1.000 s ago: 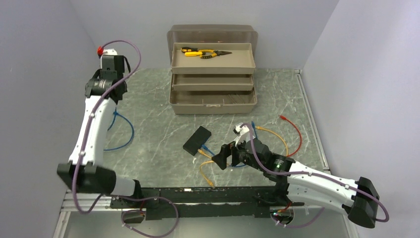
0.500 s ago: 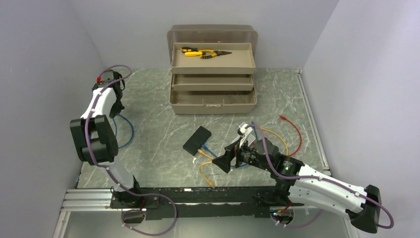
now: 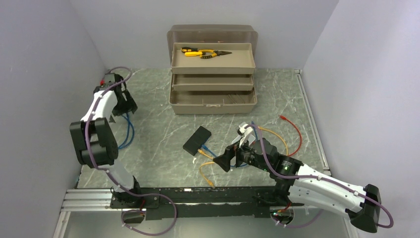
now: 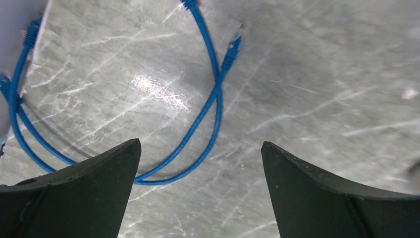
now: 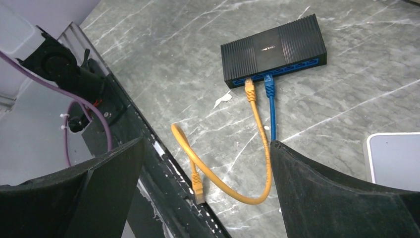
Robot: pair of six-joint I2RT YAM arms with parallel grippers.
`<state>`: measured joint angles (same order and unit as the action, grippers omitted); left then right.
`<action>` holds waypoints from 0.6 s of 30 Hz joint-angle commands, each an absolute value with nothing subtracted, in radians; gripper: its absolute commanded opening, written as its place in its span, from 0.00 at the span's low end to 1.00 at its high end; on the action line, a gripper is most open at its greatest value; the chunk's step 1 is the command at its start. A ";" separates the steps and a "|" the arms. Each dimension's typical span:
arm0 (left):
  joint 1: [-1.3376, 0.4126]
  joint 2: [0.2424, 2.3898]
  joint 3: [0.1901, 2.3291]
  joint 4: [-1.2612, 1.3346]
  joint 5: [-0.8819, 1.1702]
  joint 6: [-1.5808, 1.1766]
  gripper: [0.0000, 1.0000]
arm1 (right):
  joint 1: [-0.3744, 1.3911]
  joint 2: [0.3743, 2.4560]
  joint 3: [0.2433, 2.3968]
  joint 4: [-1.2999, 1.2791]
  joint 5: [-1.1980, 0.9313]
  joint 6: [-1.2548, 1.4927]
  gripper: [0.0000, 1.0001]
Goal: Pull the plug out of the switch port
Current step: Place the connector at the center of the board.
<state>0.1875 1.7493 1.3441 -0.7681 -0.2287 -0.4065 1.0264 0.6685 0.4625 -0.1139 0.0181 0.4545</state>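
A: Right wrist view. The blue cable [image 5: 271,111] left the switch [image 5: 274,49] and passed behind a finger [image 5: 346,198] of the right gripper [image 5: 206,143]. Its far end was unseen. The lettering on the switch top was too small to read.
B: Same view. A white slab [image 5: 394,159] was cut by the right edge and could not be named. Both fingers ran off the bottom edge.
A: Left wrist view. The blue loops [image 4: 216,96] ran off the top edge and went under a finger [image 4: 69,198] of the left gripper [image 4: 200,144]. A pale patch [image 4: 413,171] at the right edge was blurred.
B: From above, the switch's sockets were too small to count. The dark items [image 3: 237,98] in the toolbox [image 3: 188,106] were too small to name.
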 commanded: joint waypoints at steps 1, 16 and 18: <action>0.137 1.516 1.378 -0.747 -0.224 -0.454 0.99 | 1.023 0.667 0.476 -0.102 0.068 0.449 1.00; -0.501 0.999 0.853 -0.367 -0.084 -0.677 0.73 | 0.900 0.905 0.525 0.023 0.122 0.544 0.95; -0.547 1.011 0.762 -0.306 -0.047 -0.713 0.67 | 0.821 0.923 0.495 0.079 0.042 0.579 0.92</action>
